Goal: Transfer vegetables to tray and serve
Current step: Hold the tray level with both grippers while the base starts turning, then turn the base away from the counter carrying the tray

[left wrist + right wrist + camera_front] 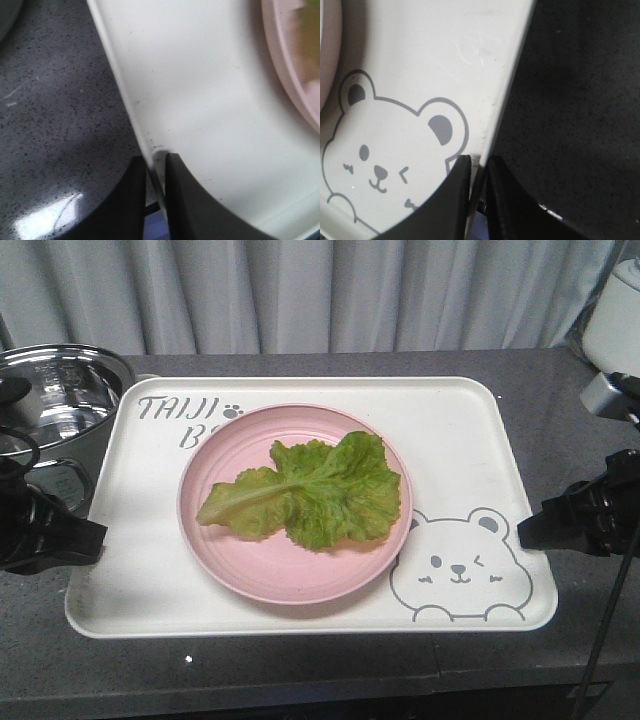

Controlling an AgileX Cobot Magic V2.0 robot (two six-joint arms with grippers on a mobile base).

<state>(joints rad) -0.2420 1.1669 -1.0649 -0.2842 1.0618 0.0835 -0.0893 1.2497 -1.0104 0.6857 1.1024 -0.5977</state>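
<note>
The left gripper (156, 169) was black. The right gripper (479, 165) was black too. Each had two smooth, dark, curved jaws with a bit of blue down between them. A thin black cable (611, 610) hung at 4 o'clock.

We count 1 lettuce leaf (310, 490), 1 round pink plate (290, 575) and 1 cream tray (460, 420) w/ 1 bear drawing (462, 565). Also 1 steel pot (60, 400), 1 white rounded object (615, 315) at the far right and 1 dark speckled table (300, 670). Claws: 2 total, i.e. 1 left claw (156, 172) and 1 right claw (479, 167), each w/ 2 black fingers (185, 200).
</note>
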